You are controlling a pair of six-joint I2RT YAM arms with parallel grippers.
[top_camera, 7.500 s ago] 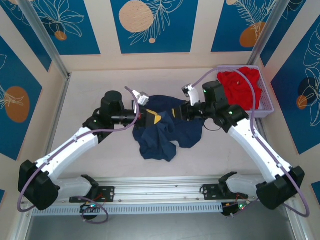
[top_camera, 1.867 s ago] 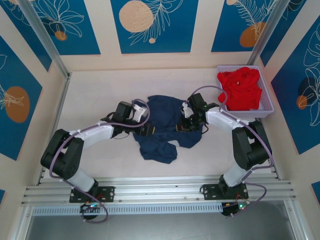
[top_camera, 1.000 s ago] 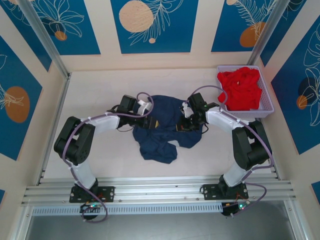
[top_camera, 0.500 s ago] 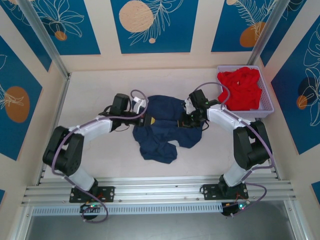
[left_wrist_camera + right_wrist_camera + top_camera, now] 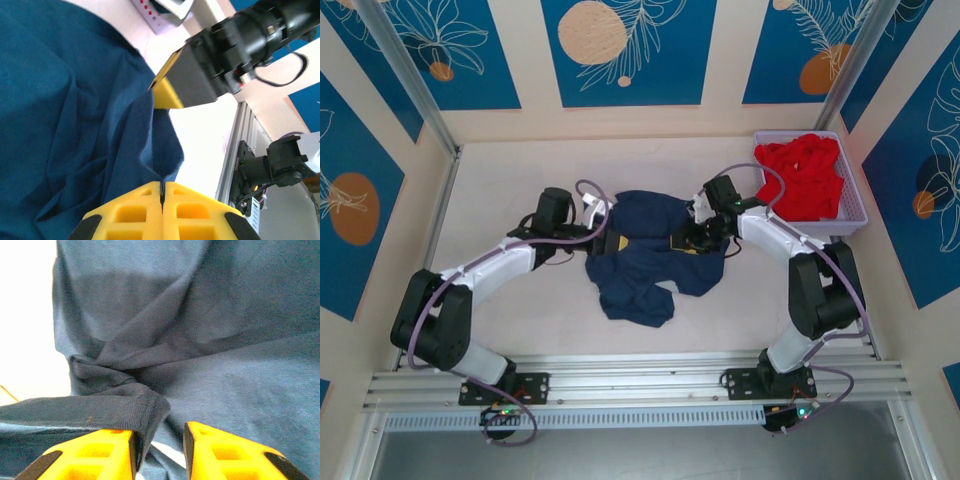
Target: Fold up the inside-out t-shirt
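Top view
Shirt: the dark navy-blue short-sleeved cloth t-shirt [image 5: 655,255] lies crumpled on the pale table top [image 5: 510,170], between the two arms.
Left gripper [image 5: 615,243]: at the t-shirt's upper left edge, reaching in from the left.
Right gripper [image 5: 682,243]: on the t-shirt's upper right part, reaching in from the right; the two grippers are near each other across the cloth.
Basket: a lilac plastic mesh basket [image 5: 850,218] stands to the right of the t-shirt and farther back, apart from it.
Basket contents: a bright red bundled garment [image 5: 800,175].

Left wrist view
Left gripper [image 5: 162,186]: the yellow fingers [image 5: 135,210] are pressed together with no gap, and a hanging edge of the t-shirt [image 5: 65,100] runs down into the seam between them, pinched there.
Cloth: it rises in loose folds left of that pinched edge.
Right gripper [image 5: 167,94]: seen beyond the same edge, a yellow fingertip touching the cloth.

Right wrist view
Right gripper [image 5: 160,440]: the yellow fingers [image 5: 112,442] stand apart with a clear gap.
Cloth in gap: a thick hemmed fold of the t-shirt [image 5: 200,330] dips between them against the left-hand finger; it is not squeezed from both sides.
Beyond the fingers: twisted folds of the cloth gather just past the fingertips.
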